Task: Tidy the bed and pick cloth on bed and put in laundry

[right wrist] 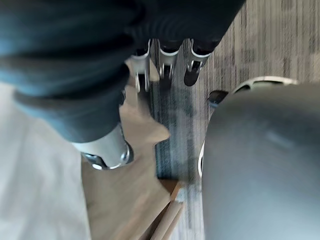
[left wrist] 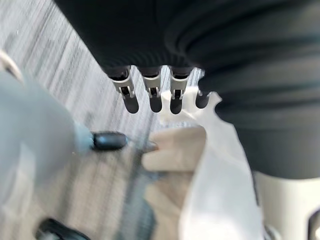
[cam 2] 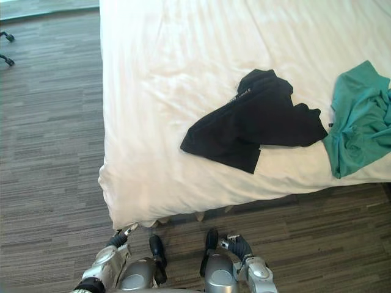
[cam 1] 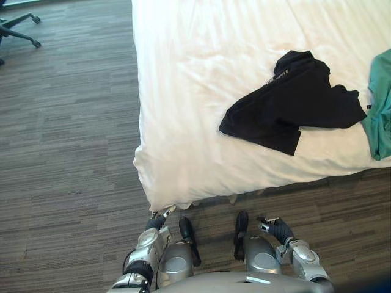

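— What lay in front of you?

— The bed (cam 1: 244,36), under a white, lightly creased sheet, with its corner and one edge toward me. Grey striped carpet (cam 1: 67,152) ran round the bed.

— And the clothes?

— A black cloth (cam 1: 293,101) lay on the bed, close to that near edge and well in from the corner. It was crumpled and folded over itself, broad in the middle, with one flap reaching toward the edge and a thin line of pale print on its far fold. A teal cloth (cam 2: 357,119), bunched and wrinkled, lay on the bed farther from the corner, right at the black one's tip. I couldn't tell whether they touched.

— Your hands?

— Both hung low off the bed, over the carpet. My left hand (left wrist: 155,95) was just beside the bed's corner, where the sheet drooped, fingers straight and slack, holding nothing. My right hand (right wrist: 167,62) was farther along the edge, fingers also loose and empty.
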Available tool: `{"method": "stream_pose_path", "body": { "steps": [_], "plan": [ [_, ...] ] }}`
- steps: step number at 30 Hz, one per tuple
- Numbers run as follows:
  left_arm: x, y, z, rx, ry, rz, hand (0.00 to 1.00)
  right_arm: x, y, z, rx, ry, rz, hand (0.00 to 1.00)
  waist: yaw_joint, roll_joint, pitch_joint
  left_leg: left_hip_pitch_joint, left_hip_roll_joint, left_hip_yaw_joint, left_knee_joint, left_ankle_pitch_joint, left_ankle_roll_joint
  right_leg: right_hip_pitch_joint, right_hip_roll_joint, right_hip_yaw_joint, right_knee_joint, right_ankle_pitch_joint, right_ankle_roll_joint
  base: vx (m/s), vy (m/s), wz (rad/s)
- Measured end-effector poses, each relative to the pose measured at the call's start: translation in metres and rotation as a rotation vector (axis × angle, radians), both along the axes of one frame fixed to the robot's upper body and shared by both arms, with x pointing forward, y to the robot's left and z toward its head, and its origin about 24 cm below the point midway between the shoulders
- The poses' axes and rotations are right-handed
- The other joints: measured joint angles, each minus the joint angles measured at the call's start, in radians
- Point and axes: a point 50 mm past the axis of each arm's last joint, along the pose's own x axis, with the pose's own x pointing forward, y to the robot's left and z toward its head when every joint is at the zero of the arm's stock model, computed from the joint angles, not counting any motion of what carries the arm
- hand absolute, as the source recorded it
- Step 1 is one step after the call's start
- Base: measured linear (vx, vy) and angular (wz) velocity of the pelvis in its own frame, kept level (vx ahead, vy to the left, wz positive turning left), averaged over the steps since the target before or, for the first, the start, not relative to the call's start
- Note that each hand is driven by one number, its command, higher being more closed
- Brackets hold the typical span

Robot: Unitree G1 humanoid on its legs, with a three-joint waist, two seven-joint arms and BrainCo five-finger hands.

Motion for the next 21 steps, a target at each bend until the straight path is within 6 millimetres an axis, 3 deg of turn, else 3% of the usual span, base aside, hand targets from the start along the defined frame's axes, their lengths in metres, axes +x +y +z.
{"method": "stream_pose_path", "body": {
  "steps": [3, 5, 7, 9, 11, 13, 15, 21],
  "plan": [
    [-0.01, 0.003, -0.004, 0.034, 0.024, -0.04, 0.0, -0.006, -0.001, -0.004, -0.005, 0.036, -0.023, 0.0, 0.015, -0.001, -0.016, 0.019, -0.002, 0.005, -0.003, -0.004, 0.001, 0.015, 0.003, 0.01, -0.005, 0.0, 0.001, -0.01, 0.005, -0.09],
    [-0.013, 0.002, -0.004, 0.042, 0.013, -0.057, 0.0, -0.009, -0.002, -0.006, 0.006, 0.051, -0.048, 0.0, 0.03, -0.002, -0.018, -0.028, 0.02, 0.003, 0.155, -0.094, 0.004, 0.018, 0.011, 0.053, 0.0, -0.009, 0.009, -0.04, 0.012, -0.47],
    [-0.011, -0.001, -0.002, 0.036, -0.035, -0.053, 0.0, -0.013, -0.003, -0.008, 0.015, 0.072, -0.068, 0.0, 0.055, 0.018, -0.029, -0.103, 0.091, -0.036, 0.457, -0.214, 0.003, 0.015, 0.046, 0.143, 0.014, -0.012, 0.006, -0.07, 0.042, -1.16],
    [-0.013, -0.005, -0.004, 0.016, -0.033, -0.061, 0.0, -0.016, -0.002, -0.008, 0.015, 0.076, -0.066, 0.0, 0.054, 0.033, -0.058, -0.145, 0.114, -0.071, 0.584, -0.242, 0.0, 0.011, 0.064, 0.196, 0.027, -0.001, 0.019, 0.0, 0.104, -1.17],
    [-0.016, -0.014, -0.006, -0.024, -0.02, -0.098, 0.0, -0.018, -0.005, -0.006, 0.014, 0.053, -0.084, 0.0, 0.022, 0.05, -0.094, -0.127, 0.114, -0.066, 0.573, -0.3, -0.002, -0.019, 0.067, 0.238, 0.03, 0.015, 0.037, -0.02, 0.17, -0.76],
    [-0.008, -0.02, -0.004, -0.046, -0.032, -0.142, 0.0, -0.018, -0.004, -0.006, 0.015, 0.044, -0.104, 0.0, 0.011, 0.041, -0.105, -0.086, 0.093, -0.046, 0.48, -0.341, 0.01, -0.054, 0.059, 0.259, 0.05, 0.031, 0.043, -0.04, 0.181, -0.3],
    [-0.007, -0.021, -0.004, -0.066, -0.028, -0.165, 0.0, -0.022, -0.002, -0.007, 0.021, 0.043, -0.119, 0.0, 0.016, 0.019, -0.103, -0.062, 0.072, -0.028, 0.458, -0.334, 0.016, -0.056, 0.044, 0.278, 0.065, 0.037, 0.047, -0.08, 0.116, -0.25],
    [-0.021, -0.017, -0.01, -0.104, 0.04, -0.173, 0.0, -0.03, 0.0, -0.007, 0.036, 0.001, -0.18, 0.0, -0.013, 0.004, -0.114, 0.016, 0.054, 0.022, 0.427, -0.326, 0.028, -0.031, 0.025, 0.29, 0.098, 0.039, 0.051, -0.06, 0.038, -0.17]
  ]
}}
